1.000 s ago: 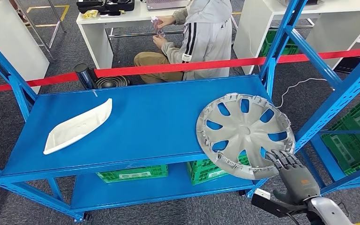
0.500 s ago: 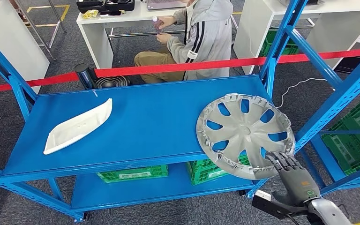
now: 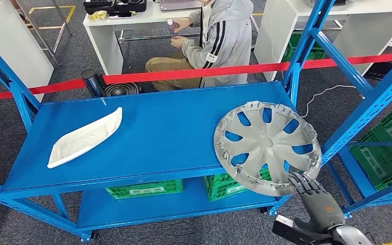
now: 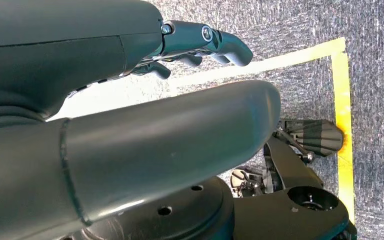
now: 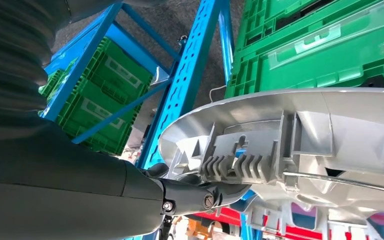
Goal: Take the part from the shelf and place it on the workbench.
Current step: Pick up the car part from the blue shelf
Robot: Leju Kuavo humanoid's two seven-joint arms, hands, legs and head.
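A silver hubcap (image 3: 268,145) lies on the blue shelf (image 3: 163,132) at its right front corner, its near rim hanging past the edge. My right hand (image 3: 319,201) reaches up from below, its spread fingers (image 3: 300,179) touching that overhanging rim. In the right wrist view a dark finger (image 5: 200,195) lies against the ribbed inner side of the hubcap (image 5: 305,125); no closed grip shows. A white curved trim part (image 3: 84,137) rests on the shelf's left side. My left hand (image 4: 105,100) hangs over the grey floor, holding nothing, thumb and fingers apart.
Blue shelf posts (image 3: 362,112) rise close to the right of the hubcap. Green crates (image 3: 143,189) sit on the lower shelf, more green crates (image 3: 388,153) stand at the right. Red barrier tape (image 3: 184,75) runs behind the shelf, where a person (image 3: 219,41) sits at a white desk.
My right hand has slid a little down and back toward me, its fingertips now at the hubcap's very edge. The hubcap has not moved. The person shifted slightly.
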